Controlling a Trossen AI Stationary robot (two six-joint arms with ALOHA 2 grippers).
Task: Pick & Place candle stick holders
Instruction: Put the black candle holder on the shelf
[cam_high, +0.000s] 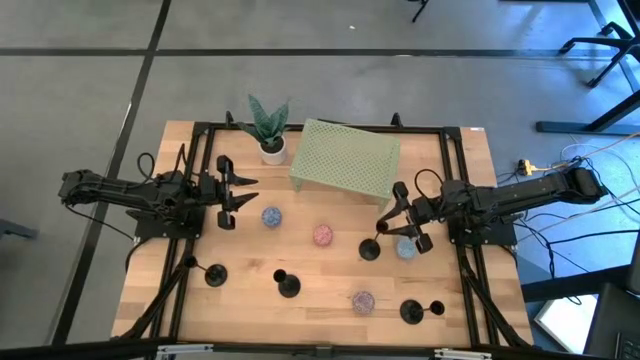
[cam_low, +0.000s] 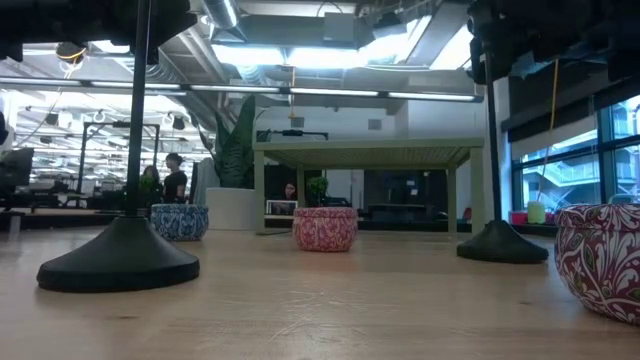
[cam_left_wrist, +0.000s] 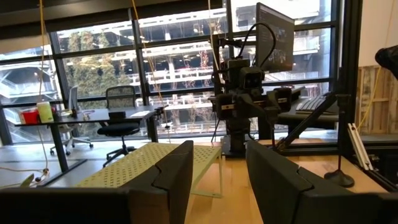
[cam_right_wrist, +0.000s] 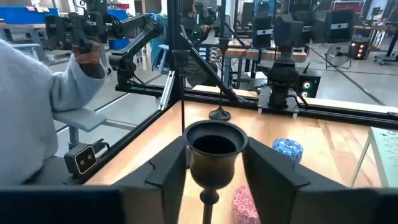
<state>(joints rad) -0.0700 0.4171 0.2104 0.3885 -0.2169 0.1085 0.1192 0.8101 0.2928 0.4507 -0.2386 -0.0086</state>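
Landmark: green perforated stand at the table's back centre.
Right gripper: in front of the stand's right end, fingers closing around the cup of a black candle stick holder, upright.
Other holders: three near the front edge.
Left gripper: left of the stand, fingers apart, empty.

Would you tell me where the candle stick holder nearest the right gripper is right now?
In the high view, the candle stick holder stands right of centre, between the pink ball and blue ball, with the right gripper around its cup.
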